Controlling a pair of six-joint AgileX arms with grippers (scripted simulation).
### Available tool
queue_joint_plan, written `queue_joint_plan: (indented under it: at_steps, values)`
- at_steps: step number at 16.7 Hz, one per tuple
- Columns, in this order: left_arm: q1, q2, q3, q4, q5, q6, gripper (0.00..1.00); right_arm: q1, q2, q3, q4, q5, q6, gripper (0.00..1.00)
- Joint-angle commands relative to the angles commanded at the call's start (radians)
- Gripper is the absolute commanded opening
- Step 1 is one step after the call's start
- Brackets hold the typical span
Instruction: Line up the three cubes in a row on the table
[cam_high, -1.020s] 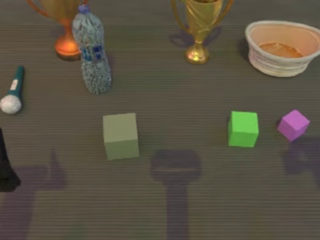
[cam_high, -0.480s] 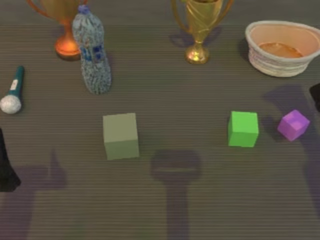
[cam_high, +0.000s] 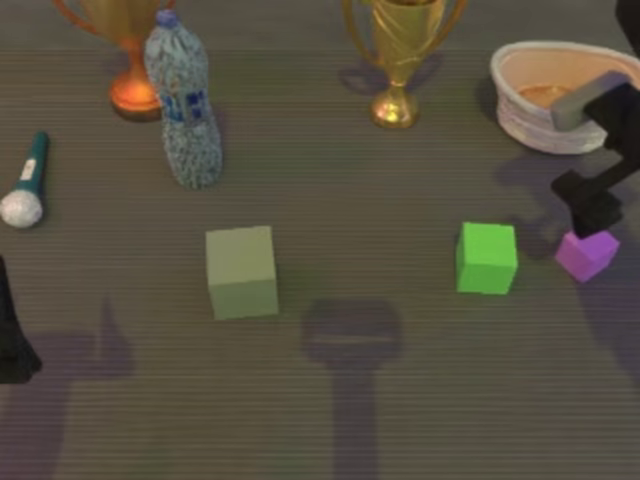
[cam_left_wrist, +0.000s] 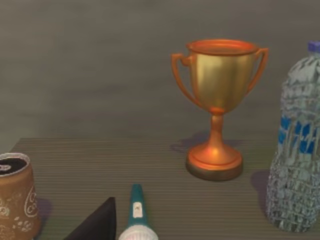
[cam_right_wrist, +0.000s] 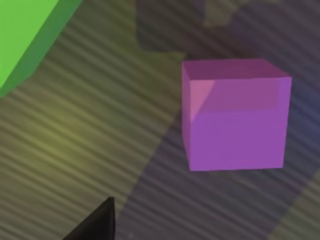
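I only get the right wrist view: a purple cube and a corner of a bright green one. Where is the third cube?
Observer: The pale olive cube sits far to the left of the bright green cube, in the table's left half.
Operator: Where is my right hand relative to the purple one?
Observer: The right hand hangs at the far side of the magenta cube, between it and a basket.
Operator: Is the left arm in the way?
Observer: No. The left hand is parked at the table's left edge, away from all three cubes.
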Motion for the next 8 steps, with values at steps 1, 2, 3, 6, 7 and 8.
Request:
queue_joint_plan:
  at_steps: [1,2,3,6,7,8]
  values:
    - [0.000,0.000,0.000,0.000,0.000,0.000,1.00,0.002,0.039,0.034,-0.019,-0.001,-0.009,1.00]
    - [0.000,0.000,0.000,0.000,0.000,0.000,1.00,0.004,0.067,0.061,-0.032,-0.002,-0.015,1.00]
    - [0.000,0.000,0.000,0.000,0.000,0.000,1.00,0.005,0.086,0.079,-0.042,-0.002,-0.020,1.00]
    - [0.000,0.000,0.000,0.000,0.000,0.000,1.00,0.006,0.094,0.087,-0.046,-0.002,-0.022,1.00]
    - [0.000,0.000,0.000,0.000,0.000,0.000,1.00,0.006,0.094,0.087,-0.046,-0.002,-0.022,1.00]
    - [0.000,0.000,0.000,0.000,0.000,0.000,1.00,0.006,0.094,0.087,-0.046,-0.002,-0.022,1.00]
